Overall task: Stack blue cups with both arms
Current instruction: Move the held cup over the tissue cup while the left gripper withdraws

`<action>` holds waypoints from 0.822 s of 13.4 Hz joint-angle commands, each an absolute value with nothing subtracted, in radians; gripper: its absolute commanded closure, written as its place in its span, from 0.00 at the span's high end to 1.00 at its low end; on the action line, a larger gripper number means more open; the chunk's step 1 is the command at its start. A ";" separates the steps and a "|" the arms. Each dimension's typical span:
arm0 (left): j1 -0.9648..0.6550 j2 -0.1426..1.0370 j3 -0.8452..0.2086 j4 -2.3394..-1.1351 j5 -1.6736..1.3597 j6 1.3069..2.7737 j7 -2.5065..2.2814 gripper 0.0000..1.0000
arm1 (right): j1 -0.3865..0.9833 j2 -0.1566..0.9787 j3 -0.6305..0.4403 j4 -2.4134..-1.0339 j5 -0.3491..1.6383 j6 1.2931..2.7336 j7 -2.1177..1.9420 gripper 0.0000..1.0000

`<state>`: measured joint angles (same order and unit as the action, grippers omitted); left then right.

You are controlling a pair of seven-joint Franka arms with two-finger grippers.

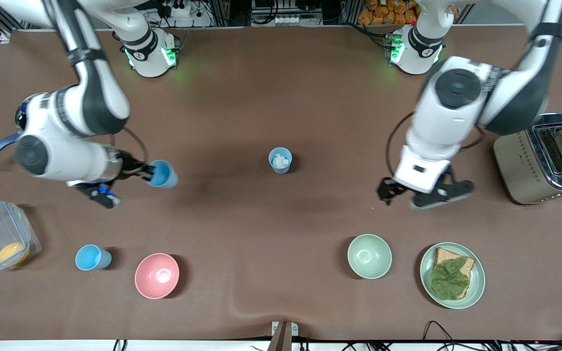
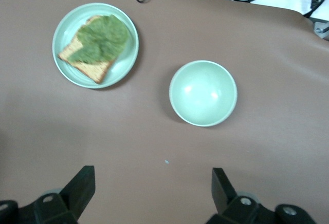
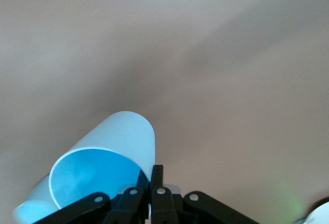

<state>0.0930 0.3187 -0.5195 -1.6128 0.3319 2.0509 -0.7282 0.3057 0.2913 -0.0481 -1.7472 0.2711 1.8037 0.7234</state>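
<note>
right end effector (image 1: 150, 171): grips blue cup (image 1: 163, 174), airborne | left end effector (image 1: 425, 191): open over table (image 1: 281, 97)

No text can be read (anywhere here)

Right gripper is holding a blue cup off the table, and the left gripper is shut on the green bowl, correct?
Not quite. The right gripper does hold a blue cup off the table, but the left gripper is open and empty, over bare table; the green bowl sits apart from it, as the left wrist view shows.
</note>
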 commanded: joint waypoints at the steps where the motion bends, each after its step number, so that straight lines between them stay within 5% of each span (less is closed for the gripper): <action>1: 0.167 0.258 -0.532 -1.611 0.258 1.981 -0.582 1.00 | 0.455 0.359 -0.061 -1.636 0.330 1.805 0.927 0.00; 7: 0.255 0.175 -0.532 -1.513 0.183 1.717 -0.460 1.00 | 0.794 0.480 -0.063 -1.609 0.321 2.058 1.355 0.00; 11: 0.258 0.132 -0.523 -1.482 0.184 1.626 -0.439 1.00 | 0.845 0.511 -0.063 -1.608 0.316 2.082 1.425 0.00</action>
<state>0.2425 0.1648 -0.5208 -1.4873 0.2033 1.6529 -0.4714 0.8459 0.4949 -0.0476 -1.6335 0.3131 2.0906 1.4095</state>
